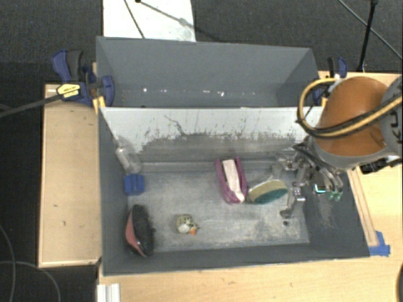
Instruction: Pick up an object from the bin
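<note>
Presently logged: one grey metal bin [208, 257], open at the top, its floor scuffed and dusted pale. Contents are six loose items, one of each kind, lying singly across the floor

Item 1: pink and white packet [232, 180] with a purple edge. It lies flat near the middle of the floor, its long side running toward the back wall. Any print on it is too small to read

Item 2: oval pad [267, 192], cream on top and teal along its lower edge (a sponge, by the look of it). It lies on the floor just right of the packet; whether the two touch cannot be told

Item 3: blue block [133, 184], on the left side of the floor

Item 4: clear glassy piece [124, 158], in the back left corner, just behind the blue block

Item 5: black and red brush-like object [140, 230], in the front left corner, close to the left wall

Item 6: small round object [186, 225], whitish with yellow, near the front, between the brush-like object and the packet

Robot: one arm with an orange cover [349, 121] and looped cables, entering from the right. Its gripper [291, 205] sits low in the right part of the bin, just beside the right end of the oval pad, the nearest item. Whether the claw is open or closed cannot be told
</note>
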You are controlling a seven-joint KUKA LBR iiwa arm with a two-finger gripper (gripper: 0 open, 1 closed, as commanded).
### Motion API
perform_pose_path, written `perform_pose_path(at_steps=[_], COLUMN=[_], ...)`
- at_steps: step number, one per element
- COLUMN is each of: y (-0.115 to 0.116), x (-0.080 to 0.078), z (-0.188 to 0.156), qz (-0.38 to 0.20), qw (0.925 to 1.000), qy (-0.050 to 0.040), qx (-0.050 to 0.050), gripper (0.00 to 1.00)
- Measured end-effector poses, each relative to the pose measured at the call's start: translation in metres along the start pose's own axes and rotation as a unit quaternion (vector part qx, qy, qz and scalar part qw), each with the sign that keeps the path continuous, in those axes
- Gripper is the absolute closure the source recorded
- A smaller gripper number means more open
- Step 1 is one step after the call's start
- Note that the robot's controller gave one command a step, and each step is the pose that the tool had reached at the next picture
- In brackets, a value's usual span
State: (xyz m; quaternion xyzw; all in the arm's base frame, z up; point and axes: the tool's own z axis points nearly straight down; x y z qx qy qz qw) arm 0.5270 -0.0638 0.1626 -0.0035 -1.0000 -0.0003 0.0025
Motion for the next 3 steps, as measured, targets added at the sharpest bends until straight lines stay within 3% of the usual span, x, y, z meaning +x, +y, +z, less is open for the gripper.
perform_pose_path(at_steps=[1,2,3], y=[0.004,0.004,0.002], x=[-0.053,-0.054,-0.034], z=[0.094,0.089,-0.066], qz=[-0.03,-0.031,-0.019], qw=[0.9996,0.9995,0.9998], qy=[-0.0018,-0.0047,-0.0077], qx=[0.0,0.0,0.001], gripper=[0.0,1.0,1.0])
